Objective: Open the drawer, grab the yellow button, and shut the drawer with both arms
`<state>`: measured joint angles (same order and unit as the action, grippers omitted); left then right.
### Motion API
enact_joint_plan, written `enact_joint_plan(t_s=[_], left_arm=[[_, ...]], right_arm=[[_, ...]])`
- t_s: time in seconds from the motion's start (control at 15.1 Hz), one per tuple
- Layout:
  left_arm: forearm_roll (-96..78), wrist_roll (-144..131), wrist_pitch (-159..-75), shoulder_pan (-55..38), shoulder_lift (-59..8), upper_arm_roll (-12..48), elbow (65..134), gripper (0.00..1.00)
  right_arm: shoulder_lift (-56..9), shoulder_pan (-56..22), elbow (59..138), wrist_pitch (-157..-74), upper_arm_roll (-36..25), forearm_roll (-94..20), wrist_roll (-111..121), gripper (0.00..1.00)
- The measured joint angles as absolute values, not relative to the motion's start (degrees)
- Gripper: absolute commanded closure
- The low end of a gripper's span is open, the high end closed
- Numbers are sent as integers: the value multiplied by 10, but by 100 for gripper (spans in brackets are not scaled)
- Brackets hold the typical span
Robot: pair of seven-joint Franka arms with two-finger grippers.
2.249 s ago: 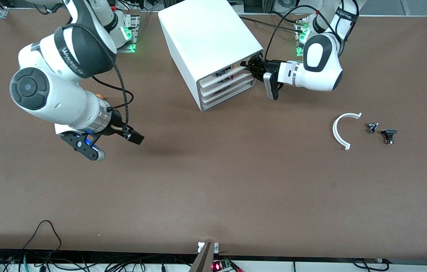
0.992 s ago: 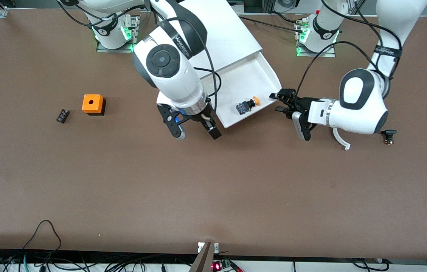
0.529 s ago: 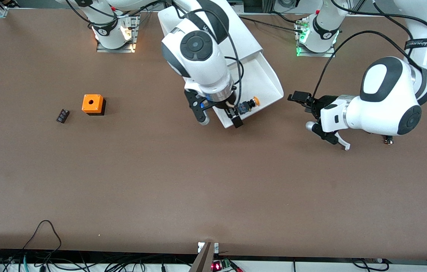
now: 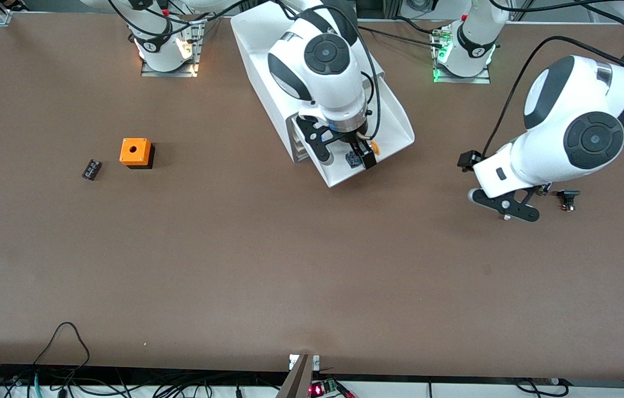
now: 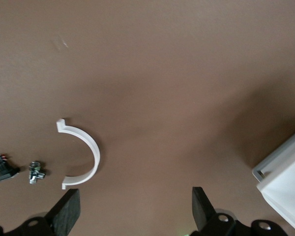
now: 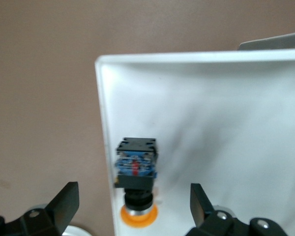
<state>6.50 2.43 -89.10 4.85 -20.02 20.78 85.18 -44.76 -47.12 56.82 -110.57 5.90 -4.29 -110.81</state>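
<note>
Top drawer of the white cabinet stands pulled out over the table, its lower drawers shut beneath it.

Right gripper hangs over the drawer's outer corner, jaws wide open and pointing down, gripping nothing. The button lies on its side on the drawer floor directly below and between those jaws, just beside the drawer's front wall; black-and-blue body, orange cap pointing toward the left arm's end of the table. In the right wrist view both fingers flank the button with clear space on each side, not touching it.

Left gripper hovers over bare table, well apart from the drawer, jaws open and empty. Below these jaws, in the left wrist view: a white curved bracket, a small metal part beside it, then a small black part. A cabinet corner sits off to one side of the jaws.

Toward the right arm's end of the table: an orange box with a hole and a small dark part, both well away from either pair of jaws.
</note>
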Motion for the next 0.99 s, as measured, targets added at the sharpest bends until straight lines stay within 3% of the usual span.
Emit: enact_joint_plan(t_s=[0.13,0.26,0.46,0.53,0.99], left_arm=[[68,24,-894,52,-225,203,831,0],[68,19,-896,56,-250,202,816,0],[68,-14,-897,56,-263,202,808,0],[68,-21,-897,55,-264,202,808,0],[68,-32,-897,55,-268,202,808,0]], right_arm=[[-457,-479,573,-1106,59,-35,-1108,1],[-461,-481,575,-1105,59,-34,-1108,16],[-461,-481,575,-1104,58,-28,-1108,84],[-461,-481,575,-1104,58,-22,-1107,99],[-458,-481,571,-1091,58,-16,-1097,100]])
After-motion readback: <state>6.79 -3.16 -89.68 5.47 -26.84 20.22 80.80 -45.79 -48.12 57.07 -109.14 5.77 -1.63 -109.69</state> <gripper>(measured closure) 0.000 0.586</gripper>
